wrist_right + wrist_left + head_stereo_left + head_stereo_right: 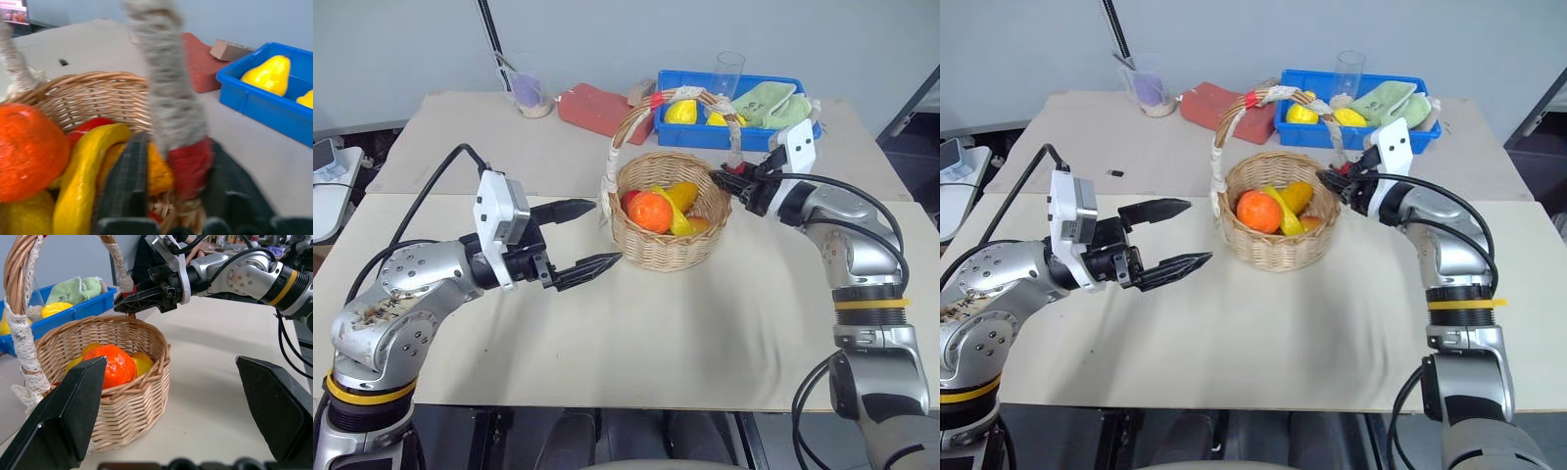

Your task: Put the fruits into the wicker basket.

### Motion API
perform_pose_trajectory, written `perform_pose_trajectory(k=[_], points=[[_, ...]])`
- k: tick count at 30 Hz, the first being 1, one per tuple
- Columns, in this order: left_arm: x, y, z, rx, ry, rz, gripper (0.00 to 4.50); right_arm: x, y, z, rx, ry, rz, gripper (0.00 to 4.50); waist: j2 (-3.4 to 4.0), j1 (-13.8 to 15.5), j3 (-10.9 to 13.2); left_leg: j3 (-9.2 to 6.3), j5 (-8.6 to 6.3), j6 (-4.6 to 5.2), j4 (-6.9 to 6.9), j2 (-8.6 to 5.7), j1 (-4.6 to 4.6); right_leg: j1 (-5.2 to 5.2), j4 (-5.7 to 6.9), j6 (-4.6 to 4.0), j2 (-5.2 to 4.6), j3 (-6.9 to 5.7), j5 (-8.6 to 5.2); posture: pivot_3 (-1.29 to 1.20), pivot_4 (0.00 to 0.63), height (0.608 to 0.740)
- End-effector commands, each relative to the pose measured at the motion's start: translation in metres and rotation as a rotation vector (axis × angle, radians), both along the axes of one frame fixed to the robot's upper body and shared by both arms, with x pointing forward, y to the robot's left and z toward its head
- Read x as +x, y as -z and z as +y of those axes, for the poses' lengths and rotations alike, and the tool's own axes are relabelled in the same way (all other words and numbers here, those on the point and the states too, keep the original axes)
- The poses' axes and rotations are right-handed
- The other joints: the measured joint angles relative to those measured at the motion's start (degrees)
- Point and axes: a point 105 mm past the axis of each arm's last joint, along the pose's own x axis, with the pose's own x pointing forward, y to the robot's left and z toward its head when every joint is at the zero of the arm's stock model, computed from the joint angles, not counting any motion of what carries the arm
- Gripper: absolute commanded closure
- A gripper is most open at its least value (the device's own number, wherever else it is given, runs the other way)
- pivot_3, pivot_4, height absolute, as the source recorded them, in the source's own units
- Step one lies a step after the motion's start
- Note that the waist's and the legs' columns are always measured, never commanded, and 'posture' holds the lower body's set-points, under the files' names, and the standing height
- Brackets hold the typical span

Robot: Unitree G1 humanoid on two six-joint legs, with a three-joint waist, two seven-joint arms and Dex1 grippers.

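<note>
Left eye view is showing the wicker basket (668, 227) sitting on the tabletop (636, 333), with the orange tangerine (650, 211) and the yellow banana (677, 221) lying inside it among other fruit. The right gripper (724, 180) is reaching level to the basket's right side, its black fingers clenched around the base of the handle (188, 169), where a red band wraps the cloth-covered arch just above the rim. The left gripper (589, 235) is hovering just beside the basket's left side, its two fingers spread wide and released, grasping nothing and apart from the weave. Behind the basket, a blue plastic tray (677, 135) is holding yellow pear-like fruits (268, 74) and a green cloth (769, 106). A red pad (597, 108) is lying beside that tray, behind the basket, and a clear cup (529, 90) is standing further to the left of it.
</note>
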Motion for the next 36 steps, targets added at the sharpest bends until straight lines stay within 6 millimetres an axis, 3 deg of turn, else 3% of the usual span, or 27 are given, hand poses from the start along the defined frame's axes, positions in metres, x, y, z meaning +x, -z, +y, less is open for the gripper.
perform_pose_trajectory(k=[1, 5, 15, 20, 22, 29, 30, 32, 36], points=[[-0.002, -0.006, -0.004, -0.007, 0.019, -0.044, 0.00, -0.003, -0.021, 0.001, 0.013, -0.014, -0.083, 4.41, 0.00, -0.03, 0.00, 0.00, 0.00, 0.00, 0.00, 0.00, 0.00, -0.01, 0.00, 0.00, 0.00, 0.00, 0.00, 0.00, 0.150, 0.711], [0.000, -0.008, -0.005, -0.026, 0.015, -0.055, 0.00, -0.008, -0.028, -0.014, 0.016, 0.014, -0.113, 4.41, 0.00, 0.01, 0.00, 0.00, 0.00, 0.00, 0.00, 0.00, -0.01, -0.03, 0.00, 0.00, 0.00, 0.00, 0.00, 0.00, 0.150, 0.711], [0.006, -0.006, -0.007, -0.043, -0.005, -0.071, 0.00, -0.024, -0.020, -0.131, -0.064, 0.397, -0.091, 4.41, 0.00, 0.47, 0.00, 0.02, 0.00, 0.00, 0.01, -0.07, -0.06, -0.01, -0.03, 0.01, -0.07, -0.01, 0.00, 0.00, 0.150, 0.711], [0.009, -0.005, -0.005, -0.034, -0.013, -0.078, 0.00, -0.024, -0.014, -0.152, -0.045, 0.516, -0.091, 4.41, 0.01, -0.19, 0.00, 0.07, 0.00, 0.00, 0.00, -0.02, 0.01, 0.02, 0.00, 0.01, -0.02, 0.06, 0.00, 0.00, 0.150, 0.711], [0.011, -0.005, -0.004, -0.032, -0.018, -0.082, 0.00, -0.023, -0.016, -0.154, -0.019, 0.532, -0.100, 3.37, 0.01, -0.16, 0.00, 0.07, 0.00, 0.00, 0.01, -0.02, 0.01, 0.02, 0.00, 0.00, -0.01, 0.06, 0.00, 0.00, 0.150, 0.711], [0.018, -0.004, 0.005, -0.016, -0.083, -0.100, 0.00, -0.034, -0.016, -0.148, -0.021, 0.478, -0.070, 0.98, 0.01, 0.17, 0.00, 0.07, 0.00, 0.00, 0.01, -0.03, -0.03, 0.02, -0.03, 0.01, -0.03, 0.06, 0.00, 0.00, 0.150, 0.711], [0.020, -0.002, 0.009, -0.011, -0.103, -0.100, 0.00, -0.038, -0.016, -0.149, -0.031, 0.467, -0.062, 0.47, 0.01, 0.25, 0.00, 0.07, 0.00, 0.00, 0.01, -0.03, -0.03, 0.02, -0.03, 0.01, -0.03, 0.06, 0.00, 0.00, 0.150, 0.711], [0.025, 0.002, 0.018, 0.008, -0.160, -0.094, 0.00, -0.047, -0.017, -0.148, -0.045, 0.431, -0.046, 0.02, 0.01, 0.44, 0.00, 0.07, 0.00, 0.00, 0.01, -0.05, -0.04, 0.02, -0.04, 0.01, -0.04, 0.06, 0.00, 0.00, 0.150, 0.711], [0.032, 0.025, 0.048, 0.118, -0.308, -0.033, 0.00, -0.073, -0.015, -0.152, -0.119, 0.350, 0.014, 0.02, 0.04, 0.36, 0.01, 0.06, 0.00, 0.01, 0.00, -0.04, -0.02, 0.02, -0.04, 0.01, -0.03, 0.06, 0.00, 0.00, 0.150, 0.711]])
